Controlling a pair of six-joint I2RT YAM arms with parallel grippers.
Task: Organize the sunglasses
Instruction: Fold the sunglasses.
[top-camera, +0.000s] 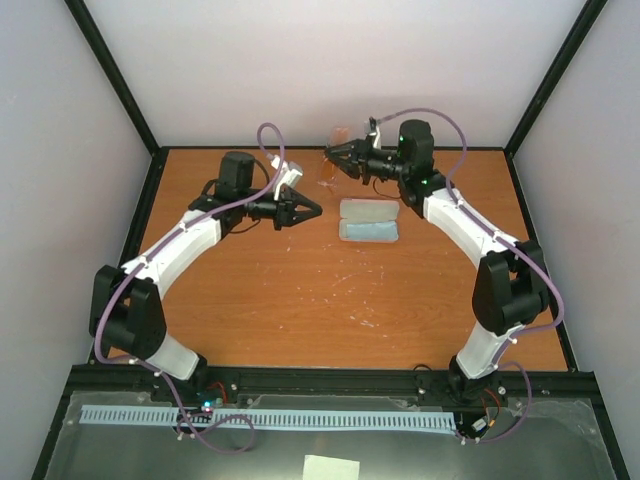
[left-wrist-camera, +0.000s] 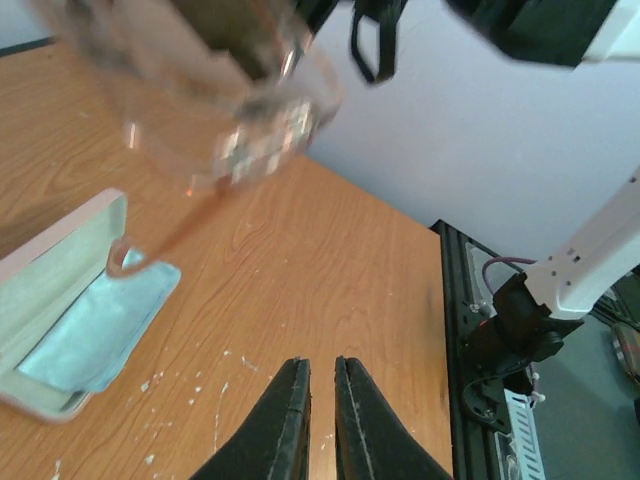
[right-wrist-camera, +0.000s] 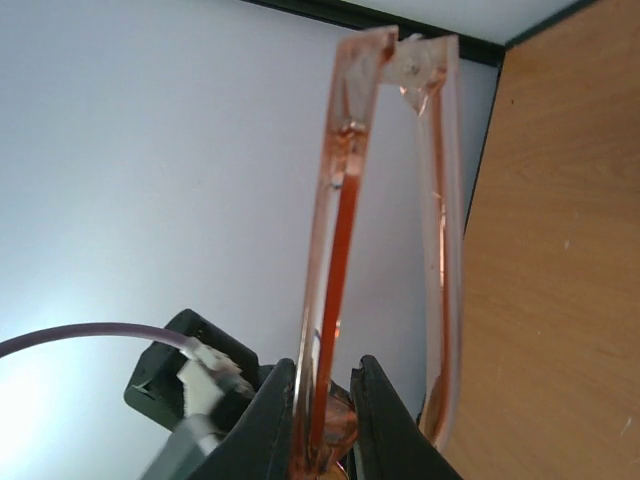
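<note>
Two grippers are operating above the rear of the tabletop (top-camera: 280, 290): the right gripper (right-wrist-camera: 322, 400) is clamping the sunglasses (right-wrist-camera: 343, 210) by one side, aloft; the left gripper (left-wrist-camera: 320, 365) is hovering near them, closed and empty. Stowing appears in hand; the next move is calling for bringing the left gripper to them while they stay aloft
</note>
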